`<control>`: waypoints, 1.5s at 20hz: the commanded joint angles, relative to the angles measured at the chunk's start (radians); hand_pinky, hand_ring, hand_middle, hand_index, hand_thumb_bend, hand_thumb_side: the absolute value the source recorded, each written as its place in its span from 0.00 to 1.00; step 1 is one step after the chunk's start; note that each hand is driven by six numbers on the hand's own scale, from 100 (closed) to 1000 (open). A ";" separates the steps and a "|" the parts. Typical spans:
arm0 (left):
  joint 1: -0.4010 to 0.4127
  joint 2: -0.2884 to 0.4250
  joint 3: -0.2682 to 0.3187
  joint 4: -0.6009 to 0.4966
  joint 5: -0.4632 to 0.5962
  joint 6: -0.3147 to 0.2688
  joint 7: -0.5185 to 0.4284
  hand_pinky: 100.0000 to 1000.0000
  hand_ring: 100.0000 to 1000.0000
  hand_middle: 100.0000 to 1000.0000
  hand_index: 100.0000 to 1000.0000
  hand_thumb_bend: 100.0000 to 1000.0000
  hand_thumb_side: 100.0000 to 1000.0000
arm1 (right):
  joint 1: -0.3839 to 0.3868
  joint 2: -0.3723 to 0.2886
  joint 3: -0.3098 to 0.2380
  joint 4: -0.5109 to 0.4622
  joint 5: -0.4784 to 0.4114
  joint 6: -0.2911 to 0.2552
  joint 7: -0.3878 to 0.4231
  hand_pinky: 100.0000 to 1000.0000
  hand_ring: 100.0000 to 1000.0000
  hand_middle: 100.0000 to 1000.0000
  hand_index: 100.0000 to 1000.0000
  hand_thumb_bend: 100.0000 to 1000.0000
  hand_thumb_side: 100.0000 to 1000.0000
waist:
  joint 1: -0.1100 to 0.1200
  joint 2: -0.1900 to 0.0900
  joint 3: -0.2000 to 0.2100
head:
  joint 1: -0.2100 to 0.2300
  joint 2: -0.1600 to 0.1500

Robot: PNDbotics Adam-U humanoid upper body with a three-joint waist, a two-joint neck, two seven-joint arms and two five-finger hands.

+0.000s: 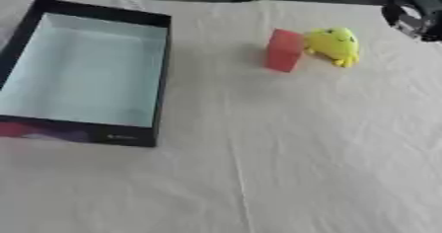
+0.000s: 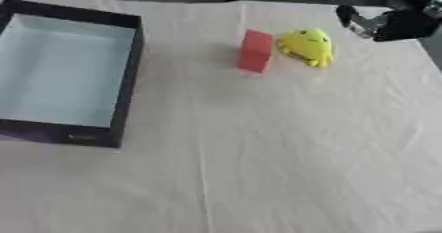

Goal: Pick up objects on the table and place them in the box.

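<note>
Setting: a counter (image 1: 285,168) draped in a creased off-white cloth, seen from above by the robot's head camera.

Box: a shallow open box (image 1: 161,74) with dark walls and a pale blue-white floor sits on the left side of the counter, its near wall showing a blurred patch of red and purple at the left end. Nothing can be seen lying inside it.

Red block: a small red block (image 1: 284,50) stands upright on the cloth at the far centre-right, well apart from the box and outside it.

Yellow toy: a rounded yellow toy (image 1: 333,44) with small feet and dark dots on top lies just to the right of the red block, touching it or nearly so; the views do not settle which.

Right hand: the black right hand (image 2: 399,23) enters from the far right corner, hovering over the far edge of the counter, near the yellow toy but apart from it. It holds nothing. Whether its fingers are spread or curled cannot be told, since the hand shows only as a dark, blurred shape with a silver part beside it.

Left hand: out of both views.

Near half of the counter: bare cloth with a long crease running from the middle toward the near edge.
</note>
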 commanded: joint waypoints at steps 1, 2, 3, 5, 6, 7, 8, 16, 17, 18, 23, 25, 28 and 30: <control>-0.008 0.030 -0.002 -0.021 0.002 0.002 -0.006 0.72 0.45 0.71 0.68 0.07 0.55 | -0.037 -0.010 0.019 0.023 0.019 0.046 -0.004 1.00 1.00 1.00 0.93 0.00 0.38 | 0.000 -0.027 0.002 | -0.010 0.004; -0.008 0.029 -0.002 -0.021 0.002 0.003 -0.006 0.72 0.45 0.71 0.68 0.07 0.55 | -0.048 -0.003 0.027 0.029 0.024 0.060 -0.004 1.00 1.00 1.00 0.93 0.00 0.32 | -0.001 -0.027 0.004 | -0.010 0.003; -0.008 0.029 -0.002 -0.021 0.003 0.004 -0.007 0.72 0.45 0.71 0.68 0.07 0.55 | -0.057 0.004 0.035 0.033 0.033 0.074 -0.006 1.00 1.00 1.00 0.94 0.01 0.29 | -0.002 -0.027 0.005 | -0.010 0.003; -0.008 0.030 -0.001 -0.021 0.003 0.005 -0.005 0.72 0.45 0.71 0.68 0.07 0.55 | -0.074 0.020 0.053 0.034 0.050 0.099 -0.006 1.00 1.00 1.00 0.94 0.04 0.23 | -0.004 -0.027 0.006 | -0.013 0.003; -0.009 0.029 -0.001 -0.020 0.004 0.006 -0.005 0.72 0.44 0.71 0.68 0.07 0.55 | -0.082 0.029 0.063 0.035 0.058 0.110 -0.004 1.00 1.00 1.00 0.94 0.08 0.17 | -0.005 -0.027 0.006 | -0.014 0.004; -0.009 0.029 -0.002 -0.021 0.004 0.007 -0.004 0.72 0.44 0.71 0.68 0.07 0.55 | -0.091 0.037 0.072 0.037 0.068 0.123 0.000 1.00 1.00 1.00 0.94 0.11 0.09 | -0.005 -0.027 0.007 | -0.015 0.005; -0.010 0.029 -0.003 -0.021 0.004 0.008 -0.005 0.72 0.44 0.71 0.68 0.07 0.56 | -0.099 0.045 0.082 0.040 0.080 0.136 0.004 1.00 1.00 1.00 0.94 0.14 0.04 | -0.006 -0.027 0.007 | -0.016 0.006; -0.014 0.026 -0.005 -0.019 0.005 0.015 -0.009 0.72 0.44 0.71 0.68 0.07 0.56 | -0.150 0.094 0.139 0.037 0.092 0.235 0.012 1.00 1.00 1.00 0.94 0.32 0.00 | -0.012 -0.025 0.012 | -0.019 0.013; -0.015 0.026 -0.005 -0.018 0.005 0.016 -0.010 0.72 0.44 0.71 0.68 0.07 0.56 | -0.156 0.099 0.144 0.035 0.087 0.250 0.006 1.00 1.00 1.00 0.94 0.32 0.01 | -0.013 -0.025 0.013 | -0.019 0.015; -0.015 0.026 -0.006 -0.018 0.004 0.017 -0.011 0.72 0.44 0.71 0.68 0.07 0.56 | -0.163 0.104 0.149 0.035 0.081 0.267 -0.003 1.00 1.00 1.00 0.93 0.33 0.05 | -0.014 -0.026 0.014 | -0.020 0.017; -0.015 0.027 -0.005 -0.016 0.005 0.021 -0.011 0.72 0.44 0.71 0.68 0.07 0.56 | -0.194 0.134 0.184 0.035 0.064 0.362 -0.044 1.00 1.00 1.00 0.93 0.33 0.07 | -0.016 -0.031 0.022 | -0.024 0.027; -0.013 0.027 -0.002 -0.013 0.004 0.022 -0.007 0.72 0.44 0.71 0.68 0.07 0.57 | -0.203 0.148 0.195 0.032 0.076 0.392 -0.061 1.00 1.00 1.00 0.93 0.34 0.08 | -0.017 -0.033 0.022 | -0.021 0.032; -0.010 0.026 0.005 -0.006 0.006 0.025 0.004 0.72 0.44 0.71 0.67 0.08 0.57 | -0.211 0.173 0.213 0.023 0.106 0.425 -0.075 1.00 1.00 1.00 0.93 0.35 0.08 | -0.017 -0.033 0.020 | -0.018 0.032; -0.009 0.026 0.009 -0.005 0.009 0.027 0.016 0.72 0.44 0.71 0.68 0.08 0.57 | -0.216 0.188 0.220 0.019 0.125 0.440 -0.081 1.00 1.00 1.00 0.93 0.35 0.07 | -0.017 -0.033 0.017 | -0.018 0.032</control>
